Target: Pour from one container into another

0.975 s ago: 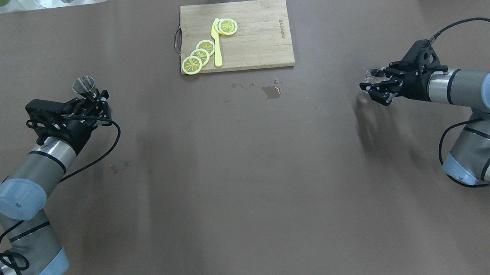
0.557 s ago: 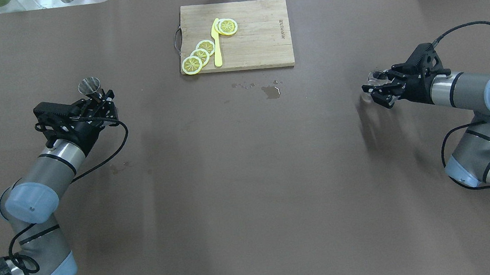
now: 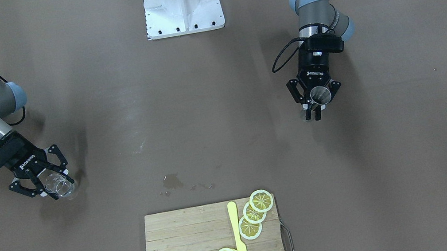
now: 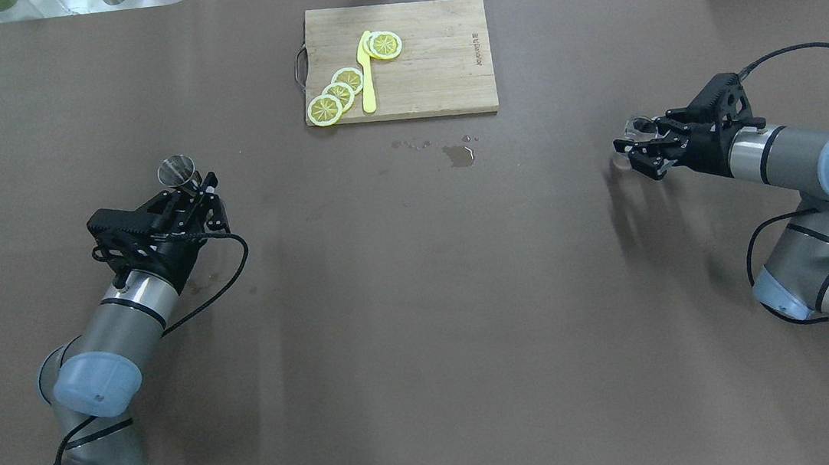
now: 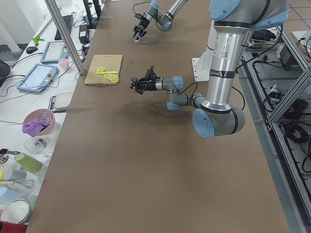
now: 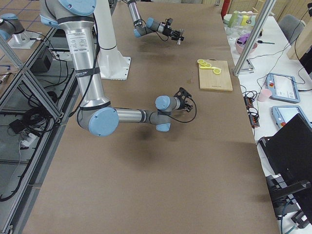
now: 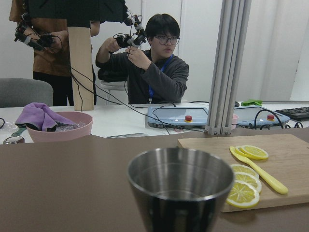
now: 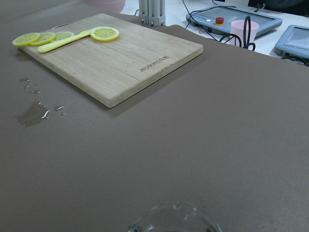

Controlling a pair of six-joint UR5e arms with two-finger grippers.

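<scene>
We see the left claw (image 3: 313, 109) clamped on the small silver-grey hourglass-shaped metal jigger (image 3: 320, 94), kept upright, we judge, so nothing spills. The right claw (image 3: 54, 181) is closed on the short clear drinking glass (image 3: 61, 187), mouth upward to receive, well apart across the brown surface (image 4: 422, 301).

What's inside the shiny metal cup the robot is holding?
The left wrist view looks into the jigger, held upright in the left gripper: only shiny metal walls show. Its near rim hides the bottom, so I cannot tell if there is any liquid.
</scene>
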